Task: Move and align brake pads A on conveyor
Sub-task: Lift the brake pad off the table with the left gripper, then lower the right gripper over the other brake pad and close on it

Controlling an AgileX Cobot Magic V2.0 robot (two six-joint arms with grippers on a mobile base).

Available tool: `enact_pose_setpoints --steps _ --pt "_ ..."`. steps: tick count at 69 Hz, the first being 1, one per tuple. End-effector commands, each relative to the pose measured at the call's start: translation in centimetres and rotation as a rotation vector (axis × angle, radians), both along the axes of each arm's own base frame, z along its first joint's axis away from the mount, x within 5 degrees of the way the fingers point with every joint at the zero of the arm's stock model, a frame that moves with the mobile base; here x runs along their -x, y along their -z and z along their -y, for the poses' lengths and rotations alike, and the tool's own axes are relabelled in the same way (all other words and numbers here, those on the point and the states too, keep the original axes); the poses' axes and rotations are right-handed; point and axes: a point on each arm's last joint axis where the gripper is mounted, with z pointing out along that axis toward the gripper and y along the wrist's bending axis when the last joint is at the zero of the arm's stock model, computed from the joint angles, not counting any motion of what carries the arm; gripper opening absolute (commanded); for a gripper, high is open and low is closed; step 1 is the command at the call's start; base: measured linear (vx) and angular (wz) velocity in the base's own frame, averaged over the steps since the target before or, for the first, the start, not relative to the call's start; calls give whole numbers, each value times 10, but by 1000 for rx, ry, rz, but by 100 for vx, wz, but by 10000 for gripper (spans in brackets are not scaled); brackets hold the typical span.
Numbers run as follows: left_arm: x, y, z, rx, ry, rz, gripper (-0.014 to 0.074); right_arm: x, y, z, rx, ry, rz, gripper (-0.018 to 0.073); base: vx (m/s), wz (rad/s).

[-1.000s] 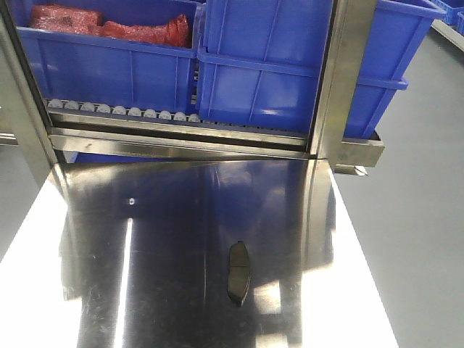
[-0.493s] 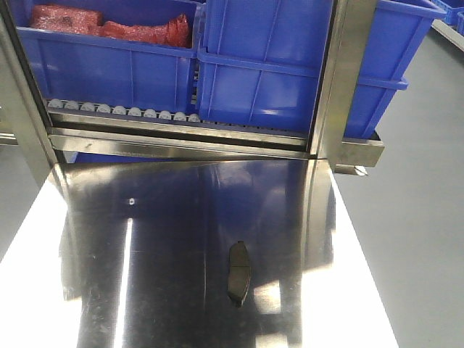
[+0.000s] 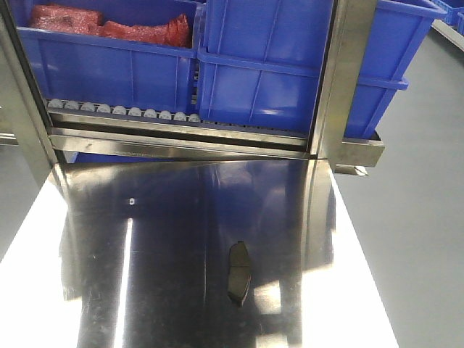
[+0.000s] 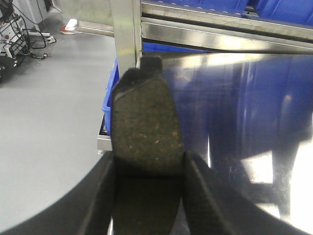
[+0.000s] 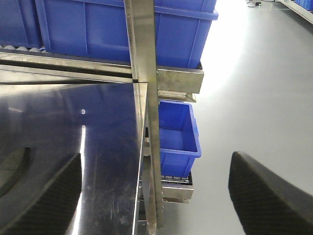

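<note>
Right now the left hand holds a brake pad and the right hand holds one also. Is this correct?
No: the right hand is open and empty, as the right wrist view shows. The left hand does hold a brake pad.

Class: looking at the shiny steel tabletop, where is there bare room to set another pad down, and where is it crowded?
The shiny steel tabletop is bare across its left half, from its left edge to the dark oblong brake pad, and between that pad and the steel rack rail. Crowded only behind: blue plastic bins fill the rack.
</note>
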Motion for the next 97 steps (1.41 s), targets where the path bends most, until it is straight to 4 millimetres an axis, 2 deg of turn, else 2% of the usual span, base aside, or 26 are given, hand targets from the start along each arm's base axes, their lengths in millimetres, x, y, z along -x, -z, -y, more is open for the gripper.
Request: enact_pose_setpoints --steps 1,11,19,28,44,59,64,74,97 --pt "-3 -15 1 -2 12 101 -6 -3 -15 0 9 0 101 575 0 0" --pt "-3 -15 1 -2 12 101 -6 -17 -21 0 11 2 61 575 0 0" --pt "-3 -15 1 -2 12 101 -6 -40 -29 0 -4 7 -28 575 0 0" --pt "-3 -15 1 -2 12 101 -6 -77 -33 -1 1 6 -157 575 0 0" --pt "-3 -15 1 -2 12 101 -6 -146 -27 -3 8 5 -396 575 0 0" --pt "-3 -15 1 -2 12 101 -6 -194 -23 -5 -6 15 -591 575 0 0" --pt "-3 -15 1 -2 12 101 -6 -208 -22 -14 6 -2 -630 575 0 0" --pt "-3 -15 1 -2 12 101 -6 -231 -19 -44 10 -68 -687 575 0 0" --pt "-3 -15 1 -2 12 101 -6 -268 3 -130 -3 -180 -801 575 0 0"
